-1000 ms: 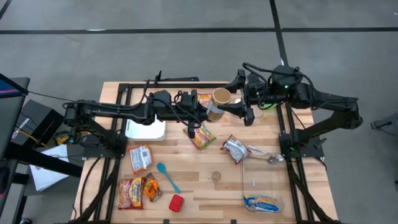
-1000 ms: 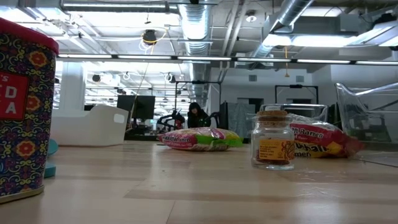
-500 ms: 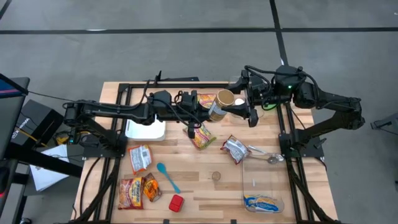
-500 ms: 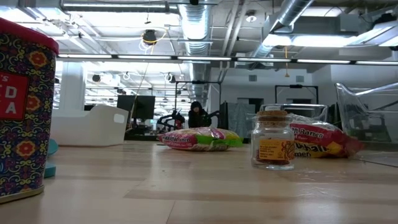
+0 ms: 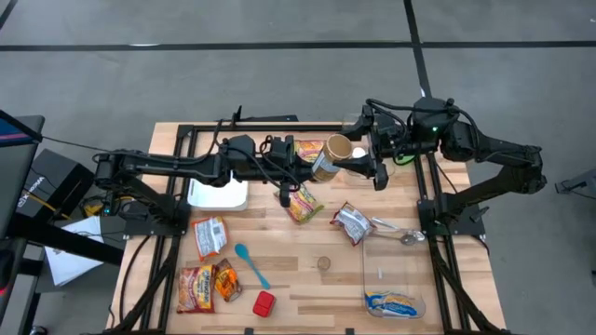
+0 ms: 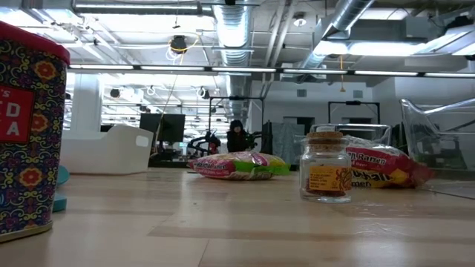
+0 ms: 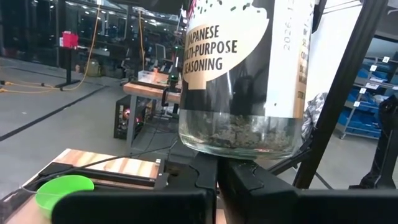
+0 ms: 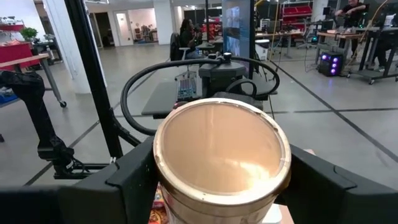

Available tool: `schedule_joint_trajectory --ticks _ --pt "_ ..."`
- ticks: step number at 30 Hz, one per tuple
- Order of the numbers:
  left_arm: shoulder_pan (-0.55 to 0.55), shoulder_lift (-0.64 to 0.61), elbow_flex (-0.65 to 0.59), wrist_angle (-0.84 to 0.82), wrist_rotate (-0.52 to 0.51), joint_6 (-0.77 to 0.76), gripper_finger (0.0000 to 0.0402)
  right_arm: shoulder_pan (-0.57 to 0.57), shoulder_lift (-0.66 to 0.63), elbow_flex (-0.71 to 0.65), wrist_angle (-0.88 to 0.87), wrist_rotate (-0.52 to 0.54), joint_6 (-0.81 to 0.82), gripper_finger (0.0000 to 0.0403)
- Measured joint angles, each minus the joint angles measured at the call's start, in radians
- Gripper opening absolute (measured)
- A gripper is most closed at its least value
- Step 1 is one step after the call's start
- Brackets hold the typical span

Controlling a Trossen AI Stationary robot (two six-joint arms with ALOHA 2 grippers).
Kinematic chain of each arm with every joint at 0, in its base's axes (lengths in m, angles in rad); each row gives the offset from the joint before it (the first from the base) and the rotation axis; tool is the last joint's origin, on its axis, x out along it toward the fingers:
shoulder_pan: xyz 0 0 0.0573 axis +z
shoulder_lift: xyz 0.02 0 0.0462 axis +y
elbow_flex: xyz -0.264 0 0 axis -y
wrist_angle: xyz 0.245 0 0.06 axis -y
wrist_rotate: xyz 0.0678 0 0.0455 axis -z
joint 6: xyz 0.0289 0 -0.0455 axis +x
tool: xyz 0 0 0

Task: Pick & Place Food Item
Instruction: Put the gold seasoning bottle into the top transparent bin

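The food item is a glass seasoning jar [image 5: 326, 160] with a gold lid and a dark label, held high above the far middle of the table. My right gripper [image 5: 361, 164] reaches in from the table's right and is shut on it. My left gripper [image 5: 305, 169] comes from the left, fingers shut. In the left wrist view the jar's glass bottom [image 7: 236, 137] fills the picture just above those shut fingers [image 7: 217, 183]. Neither gripper shows in the low view. My right gripper holds the jar at its gold lid [image 8: 221, 155], one finger [image 8: 134, 180] on each side of the lid's rim. The fingers come about level from the table's right side. The jar is clear of the table and tilted, its lid toward the right arm. My left gripper's shut fingertips stand right below the jar's bottom edge [image 7: 214, 152]. Whether they touch it I cannot tell.
On the table lie a white bin [image 5: 220, 194], a pink-green packet [image 5: 303, 203], a silver packet [image 5: 352, 223], more packets [image 5: 207, 261] near left, a blue spoon [image 5: 250, 265], a red block [image 5: 264, 302], a small corked jar [image 5: 323, 264], a clear container [image 5: 391, 279].
The jar has tipped a little in my right gripper's hold. Its lid, which faced almost straight up, now leans toward the table's right side. My left gripper has kept still.
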State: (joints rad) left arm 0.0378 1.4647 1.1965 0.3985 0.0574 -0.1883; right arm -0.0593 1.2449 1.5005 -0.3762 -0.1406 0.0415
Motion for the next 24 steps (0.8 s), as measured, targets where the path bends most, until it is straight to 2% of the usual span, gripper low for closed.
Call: schedule_joint_trajectory --ticks 5,24 --pt "-0.001 0.000 0.000 -0.002 0.000 -0.001 0.0000 0.000 0.000 0.000 -0.006 -0.007 0.000 0.0280" --pt "-0.001 0.000 0.000 -0.004 0.001 -0.004 0.0000 0.000 0.000 -0.001 -0.009 -0.022 0.001 0.0285"
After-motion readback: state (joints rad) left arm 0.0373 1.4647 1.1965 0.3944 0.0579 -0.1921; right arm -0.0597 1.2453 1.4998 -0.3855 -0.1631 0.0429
